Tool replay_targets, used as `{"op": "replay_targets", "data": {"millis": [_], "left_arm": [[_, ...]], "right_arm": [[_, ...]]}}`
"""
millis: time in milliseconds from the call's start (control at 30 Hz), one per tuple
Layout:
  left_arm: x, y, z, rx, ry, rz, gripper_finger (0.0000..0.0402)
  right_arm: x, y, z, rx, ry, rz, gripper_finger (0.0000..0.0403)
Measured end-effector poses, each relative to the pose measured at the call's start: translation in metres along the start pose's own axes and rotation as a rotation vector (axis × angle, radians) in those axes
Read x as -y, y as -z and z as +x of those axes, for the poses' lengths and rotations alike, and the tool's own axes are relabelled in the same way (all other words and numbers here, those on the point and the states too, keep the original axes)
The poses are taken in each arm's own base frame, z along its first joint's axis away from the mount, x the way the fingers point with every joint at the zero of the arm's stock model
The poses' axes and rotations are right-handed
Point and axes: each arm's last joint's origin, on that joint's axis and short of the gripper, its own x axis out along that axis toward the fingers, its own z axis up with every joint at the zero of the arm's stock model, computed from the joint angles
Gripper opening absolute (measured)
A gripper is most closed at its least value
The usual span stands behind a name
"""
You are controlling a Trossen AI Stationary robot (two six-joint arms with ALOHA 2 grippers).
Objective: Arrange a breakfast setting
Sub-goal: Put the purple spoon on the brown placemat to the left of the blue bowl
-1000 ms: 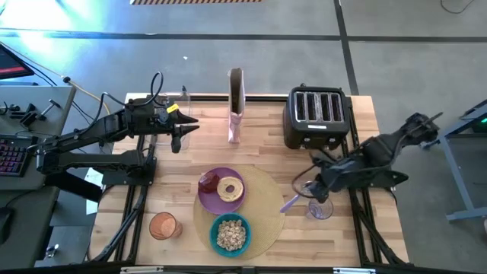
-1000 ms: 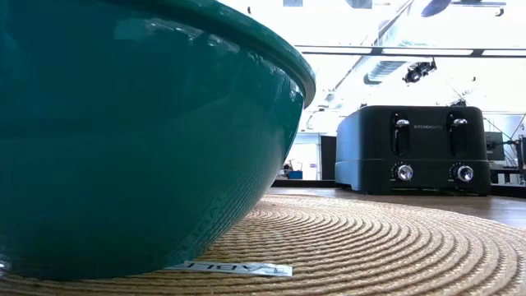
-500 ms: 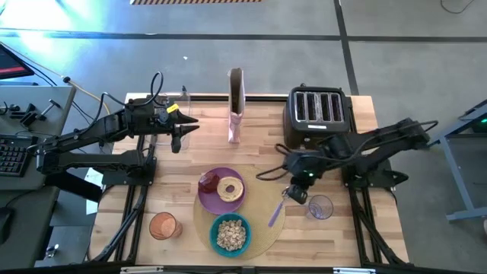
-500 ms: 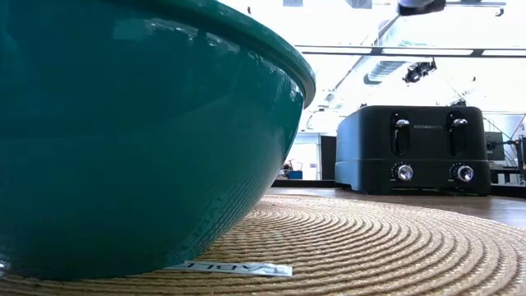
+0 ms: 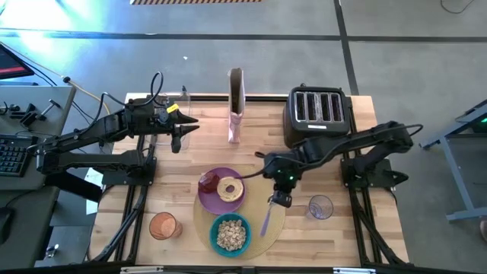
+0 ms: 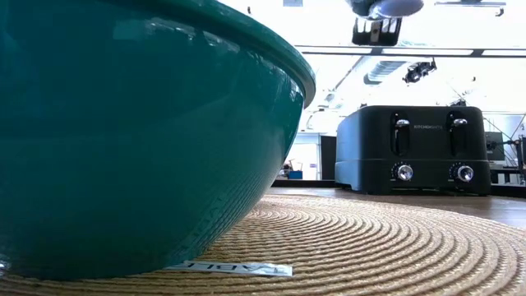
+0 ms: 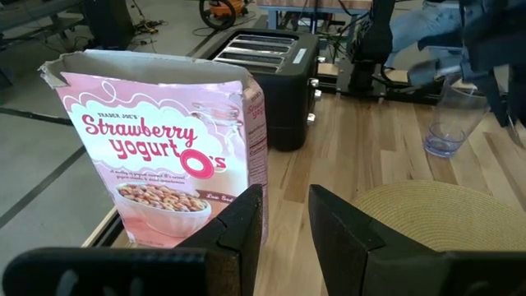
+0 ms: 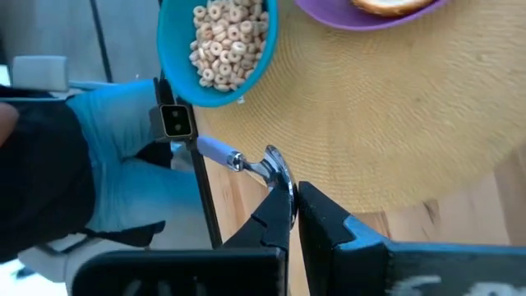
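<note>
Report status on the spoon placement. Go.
Right pincer shut on spoon, above mat beside teal bowl. Left pincer idle by cereal box. Nothing in the way.

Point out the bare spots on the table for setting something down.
Bare wood lies between the cereal box and the purple plate, and around the clear glass at the right edge. The mat is crowded: plate, teal bowl, and the right tool holding the spoon above its right side.

Teal bowl point(image 5: 230, 234), purple plate point(image 5: 221, 192), seemingly lilac-handled spoon point(image 5: 265, 221).
</note>
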Motion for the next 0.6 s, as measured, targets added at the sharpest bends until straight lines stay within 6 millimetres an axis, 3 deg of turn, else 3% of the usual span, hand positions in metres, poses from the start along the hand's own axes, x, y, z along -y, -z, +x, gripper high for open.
{"op": "replay_targets", "data": {"millis": [600], "left_arm": [[0.000, 0.000, 0.000, 0.000, 0.000, 0.000, 0.0090]], "right_arm": [[0.008, -0.017, 0.072, -0.124, -0.067, -0.093, 0.0000]]}}
